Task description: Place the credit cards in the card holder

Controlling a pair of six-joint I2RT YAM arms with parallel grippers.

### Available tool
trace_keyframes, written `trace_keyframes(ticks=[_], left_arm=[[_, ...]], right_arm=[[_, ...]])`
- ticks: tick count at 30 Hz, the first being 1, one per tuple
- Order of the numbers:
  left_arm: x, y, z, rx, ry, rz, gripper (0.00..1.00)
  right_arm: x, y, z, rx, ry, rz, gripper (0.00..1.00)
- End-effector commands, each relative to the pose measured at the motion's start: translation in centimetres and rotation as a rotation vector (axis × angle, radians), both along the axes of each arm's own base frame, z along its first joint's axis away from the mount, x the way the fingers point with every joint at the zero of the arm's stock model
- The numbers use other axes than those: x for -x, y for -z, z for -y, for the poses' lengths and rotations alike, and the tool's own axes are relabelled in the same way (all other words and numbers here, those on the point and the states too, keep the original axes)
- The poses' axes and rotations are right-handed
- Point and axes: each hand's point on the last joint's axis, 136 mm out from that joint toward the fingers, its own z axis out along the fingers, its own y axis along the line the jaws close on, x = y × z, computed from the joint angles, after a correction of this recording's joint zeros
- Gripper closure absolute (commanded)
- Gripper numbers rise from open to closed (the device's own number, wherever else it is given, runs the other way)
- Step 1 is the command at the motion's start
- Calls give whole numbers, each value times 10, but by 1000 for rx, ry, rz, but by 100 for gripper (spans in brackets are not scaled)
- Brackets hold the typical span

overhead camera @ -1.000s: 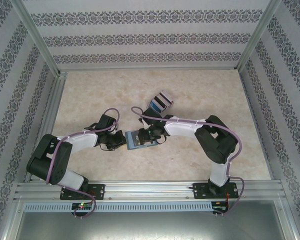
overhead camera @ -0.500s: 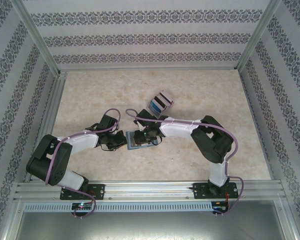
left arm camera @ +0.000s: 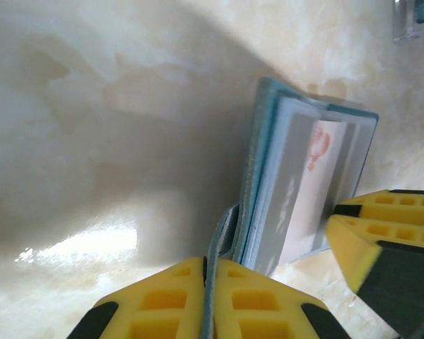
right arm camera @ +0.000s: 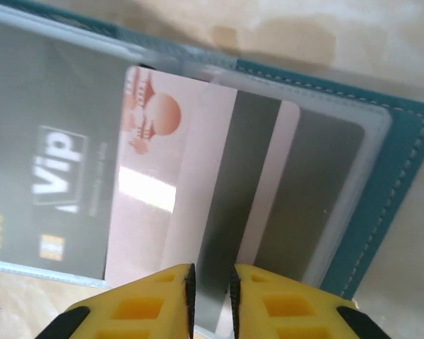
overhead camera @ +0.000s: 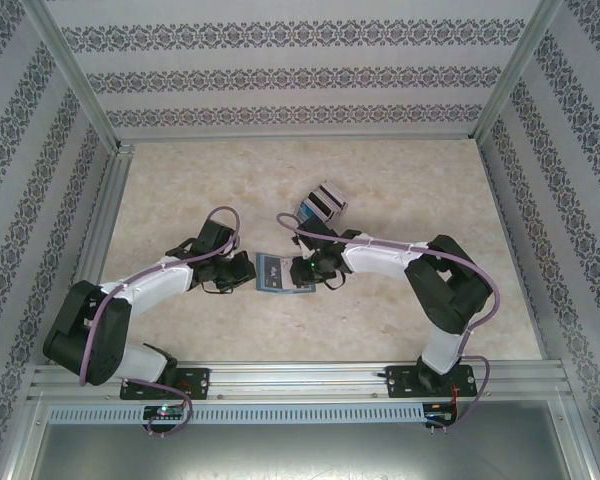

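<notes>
The teal card holder point(overhead camera: 278, 272) lies open on the table between both grippers. My left gripper point(overhead camera: 242, 272) is shut on the holder's teal flap point(left arm camera: 222, 233), the fabric pinched between its yellow fingers point(left arm camera: 210, 265). My right gripper point(right arm camera: 210, 272) hovers over the holder's right side point(overhead camera: 305, 271), its jaws a narrow gap apart with nothing between them. Below it a whitish credit card point(right arm camera: 169, 176) with a dark stripe and orange logo sits partly in a clear sleeve. A grey "Vip" card point(right arm camera: 56, 155) fills the sleeve beside it. More credit cards point(overhead camera: 321, 203) stand behind the holder.
The spare cards sit in a clear stand, whose corner shows in the left wrist view point(left arm camera: 417, 18). Patterned walls and metal rails point(overhead camera: 100, 230) frame the marble table top point(overhead camera: 420, 190). The right gripper's yellow finger point(left arm camera: 381, 226) reaches into the left wrist view.
My right gripper has shifted a little to the right over the holder and its jaws have parted slightly. The left gripper has risen, still pinching the flap.
</notes>
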Motion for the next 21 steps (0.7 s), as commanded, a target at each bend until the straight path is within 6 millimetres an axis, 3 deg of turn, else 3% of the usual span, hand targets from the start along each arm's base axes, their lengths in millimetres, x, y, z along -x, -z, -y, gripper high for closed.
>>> trace_keyframes(ticks=[1, 7, 12, 15, 21], left_arm=[[-1, -11, 2, -16, 21, 17, 100], [-5, -17, 2, -21, 20, 23, 100], [-7, -19, 5, -4, 16, 23, 100], [-9, -19, 6, -2, 16, 25, 100], [-11, -18, 8, -6, 30, 17, 100]], right_arm=[[0, 13, 13, 40, 10, -2, 75], [-2, 6, 23, 46, 25, 11, 75], [-14, -43, -8, -107, 16, 35, 74], [-22, -58, -23, -127, -14, 62, 73], [-23, -37, -47, -168, -38, 0, 73]])
